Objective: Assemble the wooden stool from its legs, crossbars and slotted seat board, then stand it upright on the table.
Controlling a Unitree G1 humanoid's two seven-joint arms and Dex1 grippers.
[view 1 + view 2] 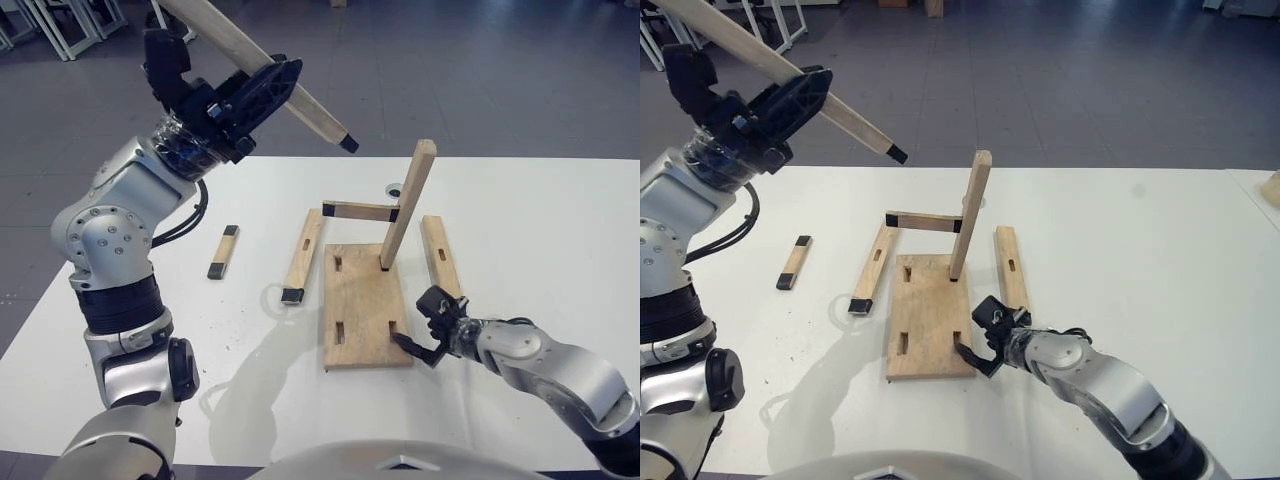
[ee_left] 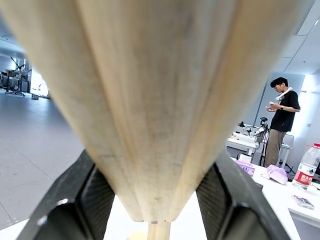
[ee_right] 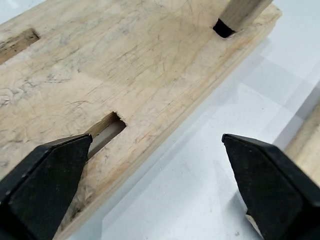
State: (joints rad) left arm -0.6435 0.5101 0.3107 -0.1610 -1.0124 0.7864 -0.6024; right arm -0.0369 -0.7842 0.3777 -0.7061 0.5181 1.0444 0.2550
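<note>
At the middle of the white surface (image 1: 540,230) the slotted seat board (image 1: 365,305) lies flat. An upright leg (image 1: 408,205) stands in its 1 o'clock slot, and a crossbar (image 1: 360,211) juts from that leg toward 9 o'clock. Loose legs lie at the board's 9 o'clock (image 1: 303,255) and 3 o'clock (image 1: 440,255) sides. The right hand (image 1: 425,325), fingers apart, straddles the board's 5 o'clock corner. The left hand (image 1: 270,85), raised at 10 o'clock, is clamped on another leg (image 1: 320,115).
</note>
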